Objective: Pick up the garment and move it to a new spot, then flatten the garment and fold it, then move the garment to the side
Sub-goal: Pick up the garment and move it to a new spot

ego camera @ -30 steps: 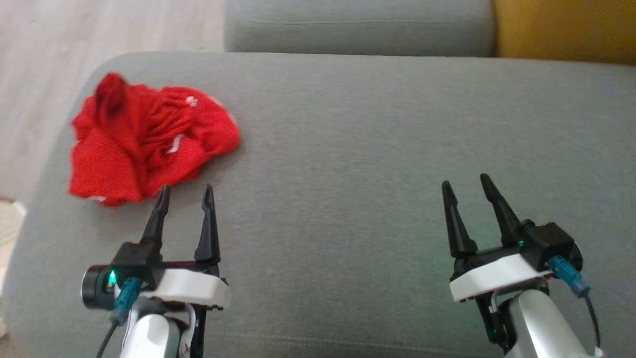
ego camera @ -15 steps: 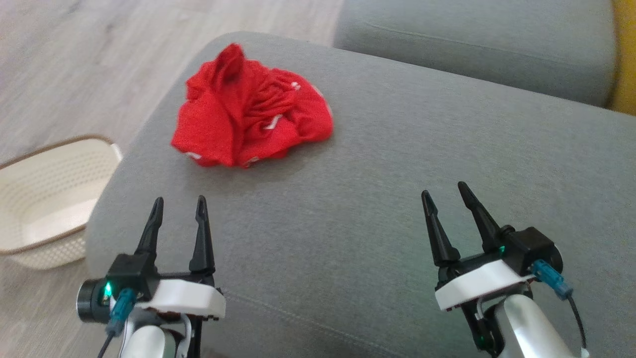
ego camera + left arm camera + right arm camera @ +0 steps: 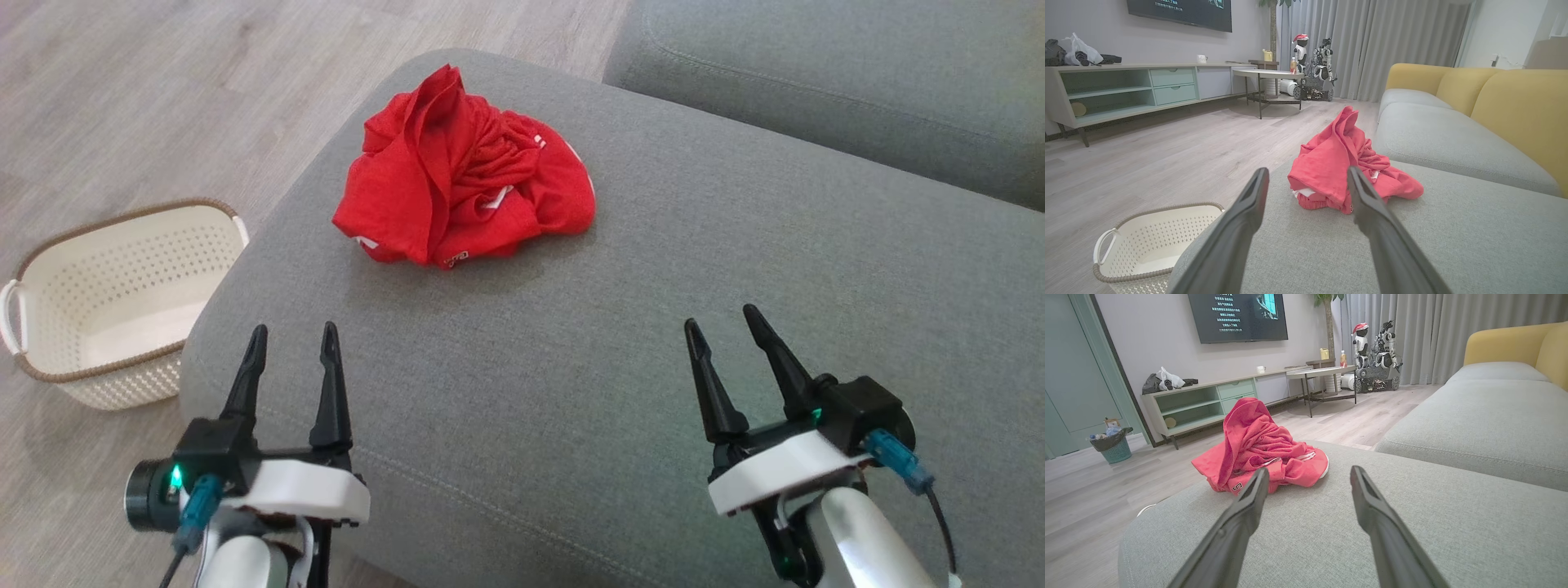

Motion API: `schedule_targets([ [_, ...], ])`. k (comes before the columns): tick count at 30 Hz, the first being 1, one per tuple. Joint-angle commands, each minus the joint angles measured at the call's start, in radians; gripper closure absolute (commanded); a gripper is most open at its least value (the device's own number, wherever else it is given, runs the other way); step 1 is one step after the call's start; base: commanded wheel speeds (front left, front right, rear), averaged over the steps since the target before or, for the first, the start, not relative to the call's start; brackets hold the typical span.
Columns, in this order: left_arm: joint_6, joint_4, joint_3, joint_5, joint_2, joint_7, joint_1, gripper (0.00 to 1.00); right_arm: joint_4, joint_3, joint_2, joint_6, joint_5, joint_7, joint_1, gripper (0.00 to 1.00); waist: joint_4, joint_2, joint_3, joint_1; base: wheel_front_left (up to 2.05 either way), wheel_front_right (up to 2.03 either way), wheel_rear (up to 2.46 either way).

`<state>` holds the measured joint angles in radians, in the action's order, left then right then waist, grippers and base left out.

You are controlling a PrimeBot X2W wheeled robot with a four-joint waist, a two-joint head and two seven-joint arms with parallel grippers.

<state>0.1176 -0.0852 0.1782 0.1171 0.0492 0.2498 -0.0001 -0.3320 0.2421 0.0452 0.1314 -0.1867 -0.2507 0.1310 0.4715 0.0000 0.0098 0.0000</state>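
Head view: red garment (image 3: 465, 171) lying crumpled, untouched

It is sitting at upper centre on the sofa cushion (image 3: 571, 367), above the left gripper (image 3: 294, 329) and right gripper (image 3: 721, 318), both gaping empty. Left wrist view: it is lying at centre, beyond the fingertips. Right wrist view: it is lying centre-left, its white lettering unreadable.

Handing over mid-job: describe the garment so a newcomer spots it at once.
Start at the grey sofa cushion in front of the robot. Near its far left corner, ahead of the left gripper, lies a crumpled red garment with white trim. Its bright red sets it apart from the grey fabric and the white perforated basket on the floor alongside.
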Motion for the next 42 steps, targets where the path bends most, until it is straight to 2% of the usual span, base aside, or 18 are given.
schedule_targets([
  [1,0.006,0.04,-0.04,-0.006,0.001,0.012,-0.023,0.0,0.03,0.022,0.005,-0.001,-0.008,-0.011,0.022,0.0,-0.005,0.0,0.0,0.0,0.0,0.0,0.0],
  [10,0.0,0.036,-0.079,0.004,0.001,0.012,-0.048,0.0,0.042,0.012,0.005,-0.001,-0.012,-0.011,0.033,0.0,-0.044,0.0,0.034,0.0,0.0,0.0,0.0],
  [16,-0.048,-0.001,-0.124,0.001,0.003,0.012,-0.116,0.0,0.074,-0.031,0.005,-0.001,0.019,-0.011,0.05,0.0,-0.081,0.0,0.108,0.0,0.0,0.0,0.0],
  [22,-0.117,-0.158,-0.144,-0.004,0.052,0.012,-0.271,0.0,0.129,-0.108,0.007,-0.001,0.073,-0.008,0.08,0.0,-0.12,0.0,0.208,0.0,0.0,0.0,0.0],
  [28,-0.152,-0.337,-0.169,0.019,0.115,-0.04,-0.492,0.0,0.207,-0.169,0.02,-0.001,0.09,0.012,0.104,0.0,-0.154,0.0,0.29,0.0,0.0,0.0,0.0],
  [33,-0.177,-0.448,-0.162,0.023,0.16,-0.115,-0.653,0.0,0.249,-0.172,0.034,-0.001,0.096,0.031,0.112,0.0,-0.176,0.0,0.344,0.0,0.0,0.0,0.0],
  [42,-0.2,-0.643,-0.137,0.019,0.207,-0.167,-0.853,0.0,0.276,-0.138,0.039,-0.001,0.089,0.039,0.134,0.0,-0.224,0.0,0.4,0.0,0.0,0.0,0.0],
])
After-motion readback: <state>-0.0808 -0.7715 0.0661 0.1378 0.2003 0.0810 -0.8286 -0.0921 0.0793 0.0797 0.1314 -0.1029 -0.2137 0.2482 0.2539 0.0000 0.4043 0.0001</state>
